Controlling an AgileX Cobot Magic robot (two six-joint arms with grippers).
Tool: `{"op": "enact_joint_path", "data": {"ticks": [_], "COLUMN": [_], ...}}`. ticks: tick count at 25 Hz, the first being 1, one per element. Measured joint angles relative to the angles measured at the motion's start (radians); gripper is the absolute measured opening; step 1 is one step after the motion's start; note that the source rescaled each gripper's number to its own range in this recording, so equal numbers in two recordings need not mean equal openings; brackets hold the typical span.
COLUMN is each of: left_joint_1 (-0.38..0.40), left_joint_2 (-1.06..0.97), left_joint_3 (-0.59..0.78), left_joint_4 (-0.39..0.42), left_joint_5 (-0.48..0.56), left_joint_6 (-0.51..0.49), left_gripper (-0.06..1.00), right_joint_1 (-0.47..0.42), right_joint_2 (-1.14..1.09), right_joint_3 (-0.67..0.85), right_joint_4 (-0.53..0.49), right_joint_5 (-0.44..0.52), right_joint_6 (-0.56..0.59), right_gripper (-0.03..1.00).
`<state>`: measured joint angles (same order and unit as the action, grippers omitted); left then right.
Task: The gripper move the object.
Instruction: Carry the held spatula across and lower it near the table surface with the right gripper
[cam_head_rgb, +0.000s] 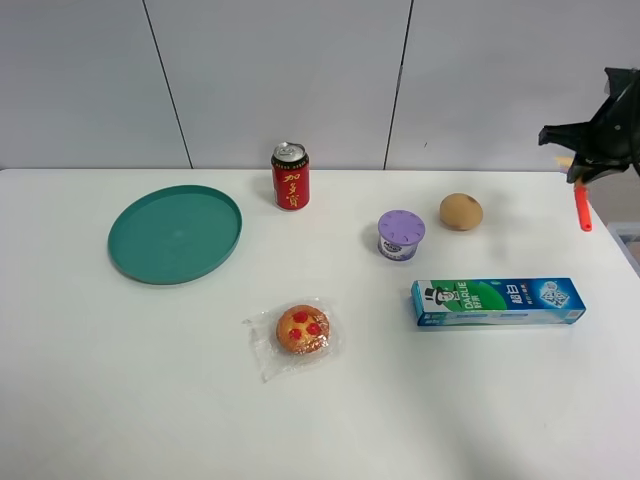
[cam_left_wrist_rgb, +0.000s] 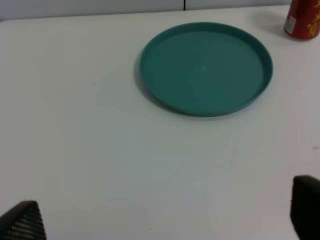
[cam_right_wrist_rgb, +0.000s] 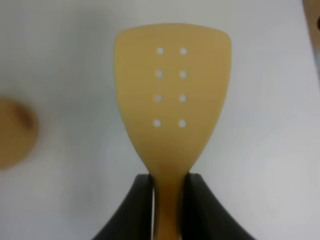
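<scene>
The right gripper (cam_head_rgb: 600, 130) runs off the high view's edge and hides the blade of the spatula (cam_head_rgb: 582, 207). From its wrist, the egg (cam_right_wrist_rgb: 15, 131) is a blur. The can (cam_left_wrist_rgb: 302, 20) is cropped, and the left gripper (cam_left_wrist_rgb: 165, 217) shows only its tips.

Right gripper (cam_head_rgb: 598, 140): raised above the table's far right corner, dark and bulky, at the right edge of the high view.
Right jaws: closed on the neck of the spatula (cam_right_wrist_rgb: 172, 95), one black finger (cam_right_wrist_rgb: 132, 207) pressing each side.
Left gripper (cam_left_wrist_rgb: 163, 220): above the table top, unseen from the high camera.
Left fingers (cam_left_wrist_rgb: 22, 222): spread wide apart.
</scene>
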<state>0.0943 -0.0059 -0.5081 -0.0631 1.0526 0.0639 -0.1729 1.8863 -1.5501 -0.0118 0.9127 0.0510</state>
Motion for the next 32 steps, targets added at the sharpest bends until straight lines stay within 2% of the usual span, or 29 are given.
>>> {"op": "enact_joint_path", "data": {"ticks": [4,9,13,16,19,24,27,32], "left_joint_1": [0.0,0.0,0.0,0.0,0.0,0.0,0.0,0.0], "left_joint_2": [0.0,0.0,0.0,0.0,0.0,0.0,0.0,0.0], "left_joint_3": [0.0,0.0,0.0,0.0,0.0,0.0,0.0,0.0], "left_joint_4": [0.0,0.0,0.0,0.0,0.0,0.0,0.0,0.0], "left_joint_5": [0.0,0.0,0.0,0.0,0.0,0.0,0.0,0.0], "left_joint_6": [0.0,0.0,0.0,0.0,0.0,0.0,0.0,0.0], "left_gripper": [1.0,1.0,1.0,1.0,1.0,1.0,1.0,1.0], "right_joint_1": [0.038,0.1,0.216,0.346,0.477,0.655,0.722,0.768], "right_joint_2": [-0.133,-0.234,-0.283,-0.289,-0.28,-0.207,-0.142,-0.015], "right_joint_3": [0.0,0.0,-0.002,-0.002,-0.002,-0.002,-0.003,-0.003], "right_joint_4": [0.042,0.088,0.107,0.116,0.124,0.131,0.131,0.13], "right_joint_5": [0.104,0.18,0.232,0.235,0.214,0.111,0.08,-0.015], "right_joint_6": [-0.135,-0.223,-0.271,-0.316,-0.376,-0.485,-0.501,-0.5], "right_gripper": [0.0,0.0,0.0,0.0,0.0,0.0,0.0,0.0]}}
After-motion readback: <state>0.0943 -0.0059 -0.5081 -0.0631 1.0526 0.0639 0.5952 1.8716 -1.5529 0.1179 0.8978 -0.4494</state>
